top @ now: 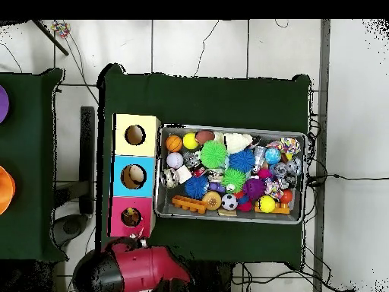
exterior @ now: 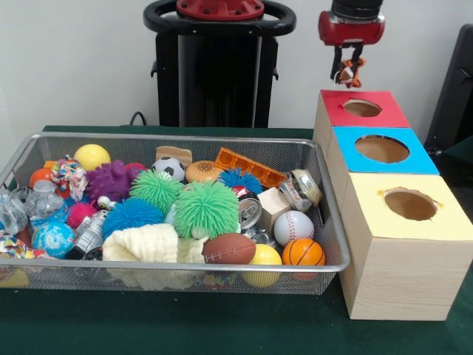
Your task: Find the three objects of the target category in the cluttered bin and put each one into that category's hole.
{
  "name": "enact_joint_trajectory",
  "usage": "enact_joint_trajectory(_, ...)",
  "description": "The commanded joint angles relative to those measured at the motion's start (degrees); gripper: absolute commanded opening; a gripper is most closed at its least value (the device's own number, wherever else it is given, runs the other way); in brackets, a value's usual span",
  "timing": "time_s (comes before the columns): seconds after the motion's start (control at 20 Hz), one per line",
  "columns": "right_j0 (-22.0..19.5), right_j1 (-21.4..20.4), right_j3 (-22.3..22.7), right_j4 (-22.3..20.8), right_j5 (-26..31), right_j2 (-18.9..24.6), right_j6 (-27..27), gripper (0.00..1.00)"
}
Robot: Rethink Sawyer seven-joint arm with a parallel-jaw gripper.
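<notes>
My gripper (exterior: 346, 68) hangs at the top right, shut on a small orange plush with black stripes (exterior: 349, 77). It holds the plush in the air just above and behind the red-surround hole (exterior: 362, 108) of the pale wooden box. In the overhead view the gripper (top: 139, 241) sits just off the red end of the box, next to the red-surround hole (top: 131, 217). The wire mesh bin (exterior: 185, 137) lies left of the box, full of clutter; it also shows in the overhead view (top: 228, 128). I see no tan-brown plush in the bin.
The blue-surround hole (exterior: 382, 149) and the yellow-surround hole (exterior: 410, 203) follow the red one toward the front. The bin holds green pom balls (exterior: 206, 208), a football (exterior: 229, 249), a basketball (exterior: 303, 252), a baseball (exterior: 293, 227) and cans. The black pedestal (exterior: 219, 74) stands behind.
</notes>
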Motion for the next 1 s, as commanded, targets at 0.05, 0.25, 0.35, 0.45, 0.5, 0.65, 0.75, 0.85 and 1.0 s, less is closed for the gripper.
enact_joint_trajectory(0.05,1.16,-1.08,2.90,5.95,1.48,3.45,14.11,0.00)
enact_joint_trajectory(0.25,2.97,-1.80,3.50,7.68,1.30,2.77,14.33,0.00)
enact_joint_trajectory(0.35,4.46,-0.62,2.83,7.83,-0.94,1.33,15.17,0.00)
enact_joint_trajectory(0.45,4.74,1.43,2.38,8.32,-4.30,1.36,15.44,0.00)
enact_joint_trajectory(0.5,5.26,1.98,2.06,8.65,-5.52,1.22,15.77,0.00)
enact_joint_trajectory(0.65,7.66,3.16,0.11,9.46,-5.94,-1.04,16.79,0.00)
enact_joint_trajectory(0.75,9.80,3.66,-1.37,9.87,-4.95,-3.53,17.72,0.00)
enact_joint_trajectory(0.85,11.12,4.09,-2.51,10.62,-4.42,-4.95,17.97,0.00)
enact_joint_trajectory(1.0,12.27,4.48,-3.57,12.05,-5.15,-6.04,18.22,0.00)
